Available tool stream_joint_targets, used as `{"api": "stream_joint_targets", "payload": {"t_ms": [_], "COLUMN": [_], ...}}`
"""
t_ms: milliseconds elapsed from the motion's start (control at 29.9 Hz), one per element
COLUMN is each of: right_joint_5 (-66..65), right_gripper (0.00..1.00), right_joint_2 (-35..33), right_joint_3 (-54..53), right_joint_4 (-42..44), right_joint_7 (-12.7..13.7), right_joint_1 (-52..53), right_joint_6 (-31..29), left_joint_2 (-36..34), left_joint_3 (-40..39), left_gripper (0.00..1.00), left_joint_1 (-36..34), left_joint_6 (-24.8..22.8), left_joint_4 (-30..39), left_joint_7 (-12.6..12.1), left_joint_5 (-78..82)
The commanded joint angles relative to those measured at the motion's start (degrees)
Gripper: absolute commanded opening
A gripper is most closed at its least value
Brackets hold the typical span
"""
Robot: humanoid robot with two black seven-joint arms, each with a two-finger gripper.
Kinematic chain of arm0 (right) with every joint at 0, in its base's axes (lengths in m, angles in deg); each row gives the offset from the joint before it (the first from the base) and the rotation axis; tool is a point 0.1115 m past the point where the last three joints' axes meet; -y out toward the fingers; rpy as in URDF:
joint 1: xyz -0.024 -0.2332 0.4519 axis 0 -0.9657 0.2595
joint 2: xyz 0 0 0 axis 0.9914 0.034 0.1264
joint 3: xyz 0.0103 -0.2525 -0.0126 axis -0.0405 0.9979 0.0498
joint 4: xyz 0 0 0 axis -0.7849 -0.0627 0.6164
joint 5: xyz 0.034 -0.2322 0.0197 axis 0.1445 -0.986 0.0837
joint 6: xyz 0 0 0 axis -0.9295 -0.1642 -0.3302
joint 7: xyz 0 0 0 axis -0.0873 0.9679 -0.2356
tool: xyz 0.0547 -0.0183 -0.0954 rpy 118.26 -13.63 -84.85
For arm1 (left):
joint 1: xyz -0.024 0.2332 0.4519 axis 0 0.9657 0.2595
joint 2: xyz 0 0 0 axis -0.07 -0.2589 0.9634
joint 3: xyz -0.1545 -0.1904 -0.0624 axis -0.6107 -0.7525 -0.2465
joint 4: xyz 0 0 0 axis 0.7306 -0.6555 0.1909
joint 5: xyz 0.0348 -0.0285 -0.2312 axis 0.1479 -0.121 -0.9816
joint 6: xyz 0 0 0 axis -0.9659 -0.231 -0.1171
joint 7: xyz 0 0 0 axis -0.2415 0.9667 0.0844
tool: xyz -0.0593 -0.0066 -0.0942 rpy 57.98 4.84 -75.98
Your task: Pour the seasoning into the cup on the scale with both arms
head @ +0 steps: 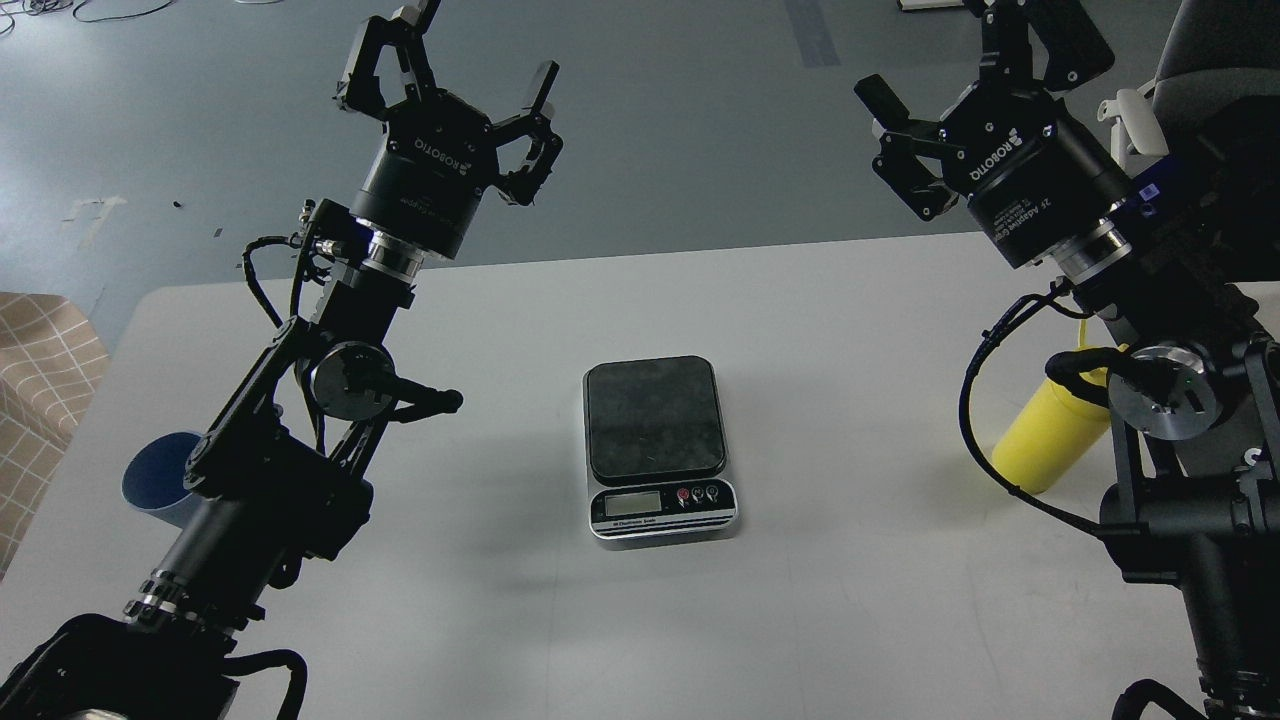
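While both arms are rising from the lower corners of the frame, the scale (661, 450) is lying at centre on the white desk (850, 330), its dark weighing plate bare and its display and buttons facing the lower edge. Left pincer (478, 62), upper left: fingers spreading wide apart, holding nothing, hanging above the grey floor (690, 120) beyond the desk's far edge. Right pincer (935, 60), upper right: likewise standing wide open and gripping nothing. Cup (155, 482), light blue, left edge of the desk: the left arm (270, 470) is covering only its right edge, leaving most of it showing. Seasoning (1050, 430), yellow bottle, right side of the desk: the right arm (1170, 400) and its black cable are crossing in front and hiding the upper part. Chequered tan fabric (40, 360) is showing at the far left edge.
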Motion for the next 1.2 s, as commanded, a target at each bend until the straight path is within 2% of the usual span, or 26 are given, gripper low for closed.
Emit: {"api": "stream_joint_targets", "payload": {"t_ms": [0,1170], "right_joint_5": [0.2,0.02], "right_gripper": [1.0,1.0], "right_joint_2": [0.0,0.0], "right_joint_3": [0.01,-0.78], "right_joint_4": [-0.04,-0.65], "right_joint_7": [0.0,0.0], "right_joint_1": [-0.02,-0.81], "right_joint_6": [0.0,0.26], "left_joint_2": [-0.16,-0.6], "left_joint_3": [0.25,0.6], "left_gripper": [0.99,0.99], "left_joint_1": [0.01,0.18], "left_joint_6": [0.0,0.0], "left_joint_4": [-0.01,0.08], "left_joint_7": [-0.04,-0.04], "left_joint_5": [0.09,0.18]}}
